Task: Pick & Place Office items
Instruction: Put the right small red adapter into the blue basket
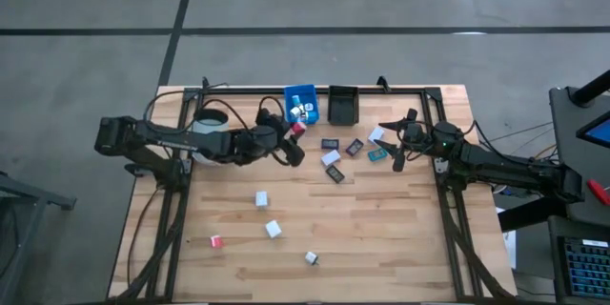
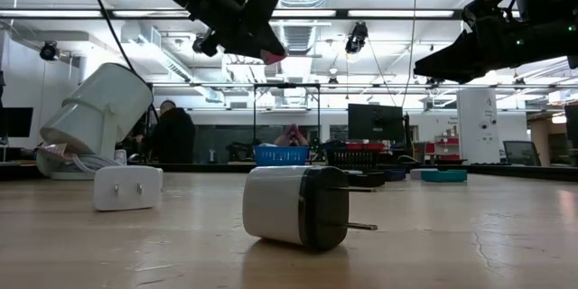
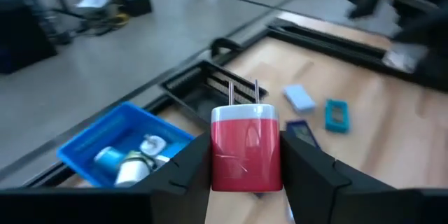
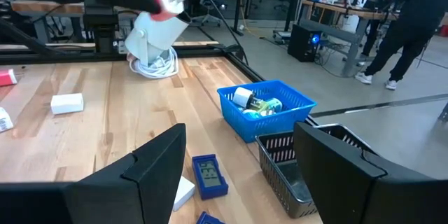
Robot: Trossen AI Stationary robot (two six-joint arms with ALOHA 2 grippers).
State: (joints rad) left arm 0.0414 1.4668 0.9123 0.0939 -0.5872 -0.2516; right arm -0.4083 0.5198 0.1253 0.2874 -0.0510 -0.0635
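Left end effector [image 3: 246,175] grips a red charger [image 3: 246,143] just beside the blue bin [image 1: 301,102], likely to drop it in. Right end effector [image 1: 396,143] waits open near the bin.

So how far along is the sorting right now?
A few chargers already sit in the blue bin. The left gripper holds a red charger near it. Four chargers and several small digital devices remain on the table; the black bin looks empty.

An industrial robotics lab: beyond the wooden worktable [image 1: 381,238] lie a concrete floor, exposed ceiling ducts, desks with monitors [image 2: 375,122], and people working.
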